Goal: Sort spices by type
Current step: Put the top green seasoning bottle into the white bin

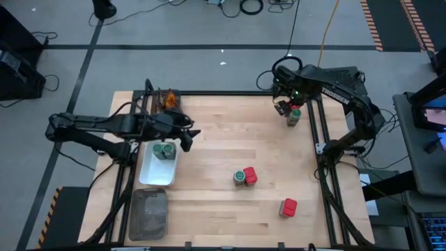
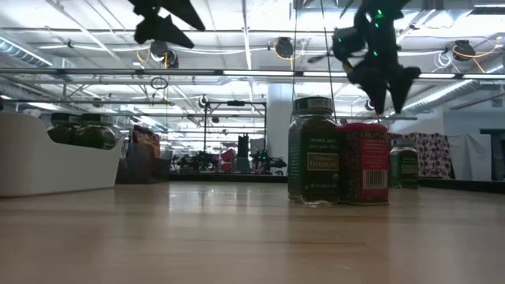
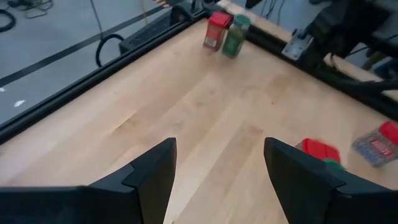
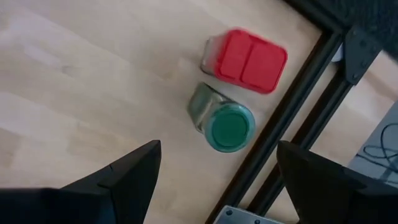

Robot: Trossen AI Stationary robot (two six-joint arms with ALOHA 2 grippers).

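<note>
My right gripper is open and hangs above the table's far right corner. Straight below it stand a green-lidded jar and a red packet, side by side, untouched. My left gripper is open and raised just right of the white tray, where two green-lidded jars stand. Another jar and red packet stand together mid-table. One red packet sits nearer the right edge. Orange sachets lie in a dark tray at the far left.
A grey tray lies at the table's near left corner. Black frame rails run close beside the far right jar and packet. Bare wood spans the table's middle and far part.
</note>
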